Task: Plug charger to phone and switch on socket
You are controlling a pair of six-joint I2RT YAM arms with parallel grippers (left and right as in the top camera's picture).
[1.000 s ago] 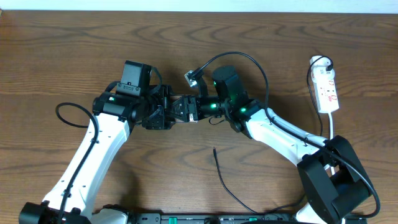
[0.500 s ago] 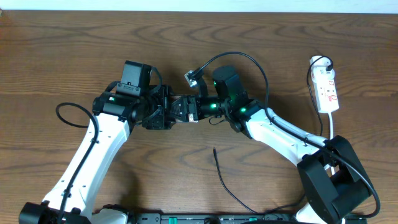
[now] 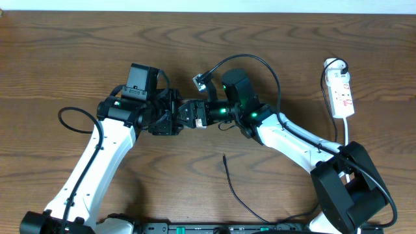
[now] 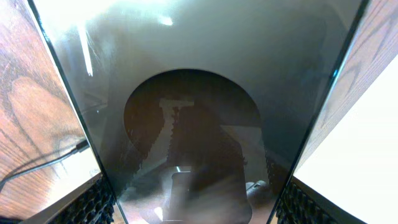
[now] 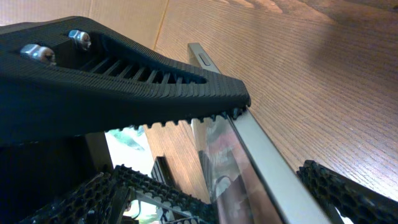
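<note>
The phone [image 4: 193, 74] is a glossy brownish slab held above the table between both grippers. In the overhead view the fingers almost hide it. My left gripper [image 3: 173, 121] [image 4: 196, 211] is shut on it across its width. My right gripper [image 3: 196, 115] [image 5: 236, 202] grips its end across its thickness, and the silver edge of the phone [image 5: 261, 155] runs between the fingers. The charger [image 3: 235, 190] lies loose on the table near the front, its plug tip toward the grippers. It also shows in the left wrist view [image 4: 43, 165]. The socket [image 3: 342, 91] lies at the far right.
The socket's white cord [image 3: 348, 133] runs toward the right arm's base [image 3: 351, 188]. A thick black robot cable [image 3: 250, 60] arcs over the right wrist. Another one loops beside the left arm [image 3: 68, 117]. Bare wood table lies all around.
</note>
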